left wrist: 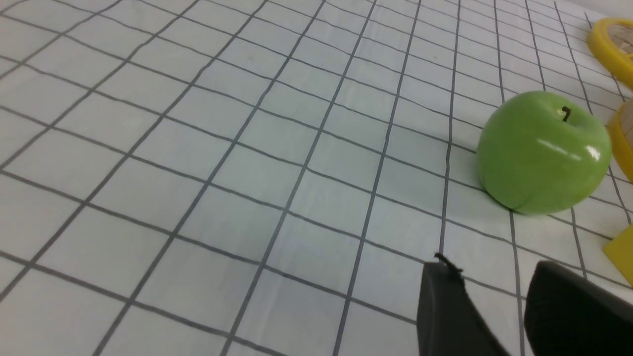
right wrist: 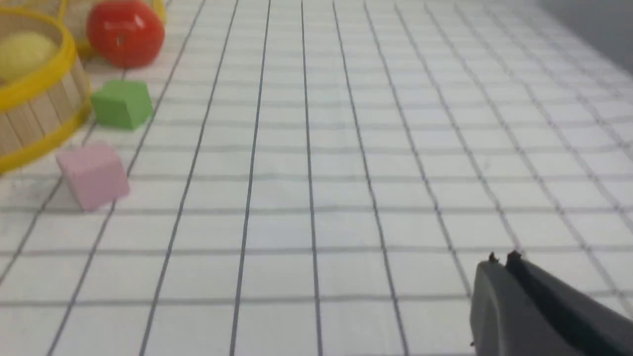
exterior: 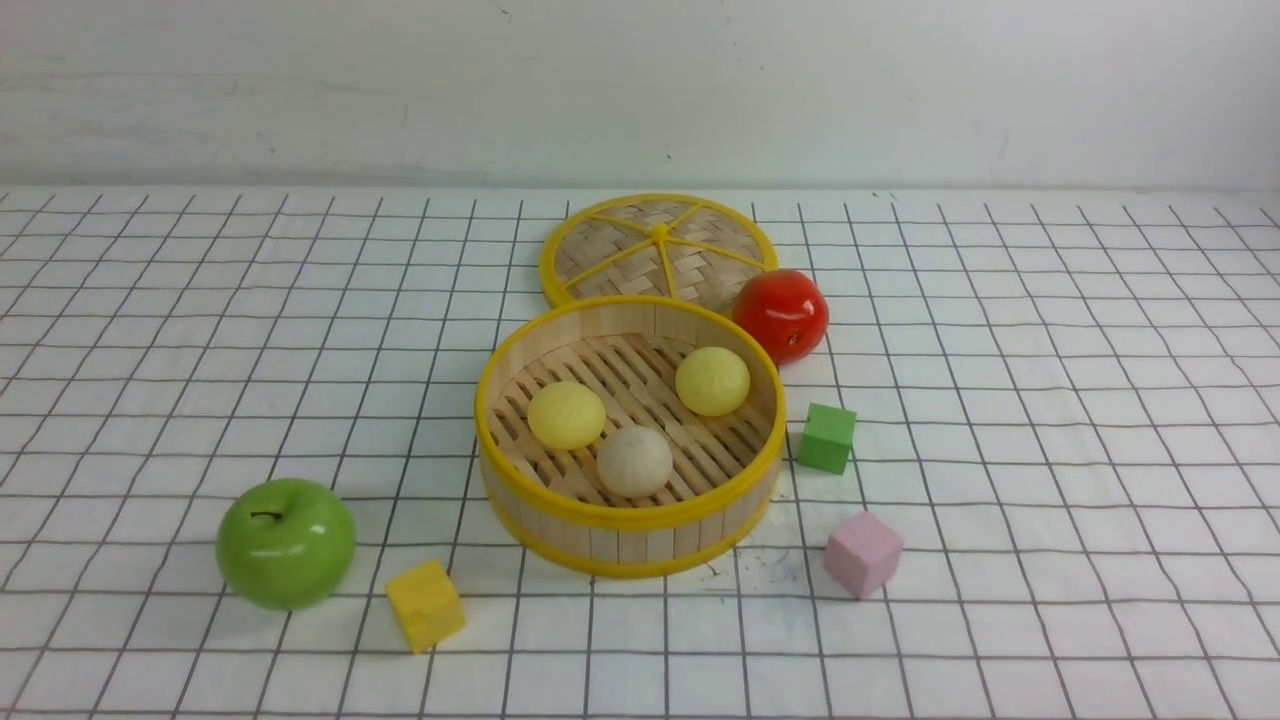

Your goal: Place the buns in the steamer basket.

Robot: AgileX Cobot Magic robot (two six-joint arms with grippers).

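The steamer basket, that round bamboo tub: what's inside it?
Inside the steamer basket lie three buns on the slatted floor: two pale yellow buns and one beige-white bun. The near wall hides a strip of the floor.

left tool (left wrist: 499,291): two matte black wedge fingers | right tool (right wrist: 502,262): dark grey fingers, small nubs at tips
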